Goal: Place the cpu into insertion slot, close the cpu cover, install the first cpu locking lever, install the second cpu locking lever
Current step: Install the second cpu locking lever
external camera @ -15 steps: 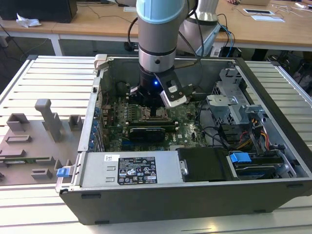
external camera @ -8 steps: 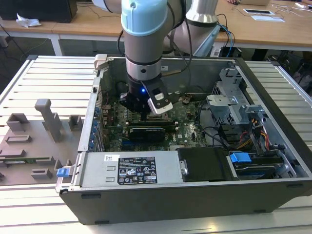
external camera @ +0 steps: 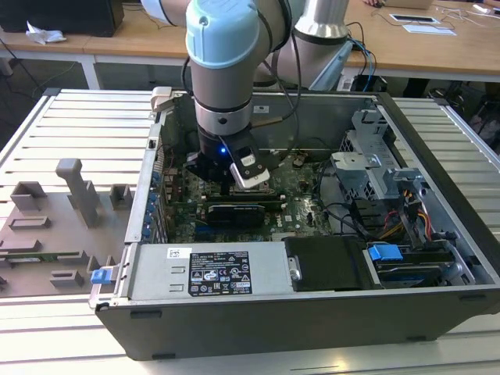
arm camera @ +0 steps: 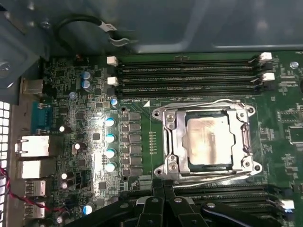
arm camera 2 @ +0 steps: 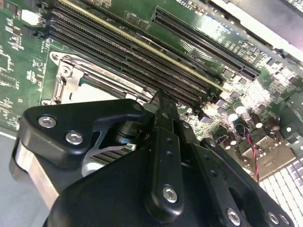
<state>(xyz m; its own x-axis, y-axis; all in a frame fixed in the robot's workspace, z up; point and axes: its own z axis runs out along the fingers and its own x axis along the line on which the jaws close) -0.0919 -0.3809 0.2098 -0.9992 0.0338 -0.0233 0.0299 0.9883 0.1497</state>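
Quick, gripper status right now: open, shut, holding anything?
Gripper: inside the computer case, above the motherboard; shut. The cpu sits in the insertion slot, not in the gripper.

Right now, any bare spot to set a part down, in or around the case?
Bare: slatted table on the exterior view's left of the case, behind the grey fixture. Crowded: motherboard around the cpu and gripper.

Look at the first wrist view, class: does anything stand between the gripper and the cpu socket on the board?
Nothing visible does. The cpu already lies in the insertion slot with the cpu cover down around it, and the socket's metal frame separates it from the gripper.
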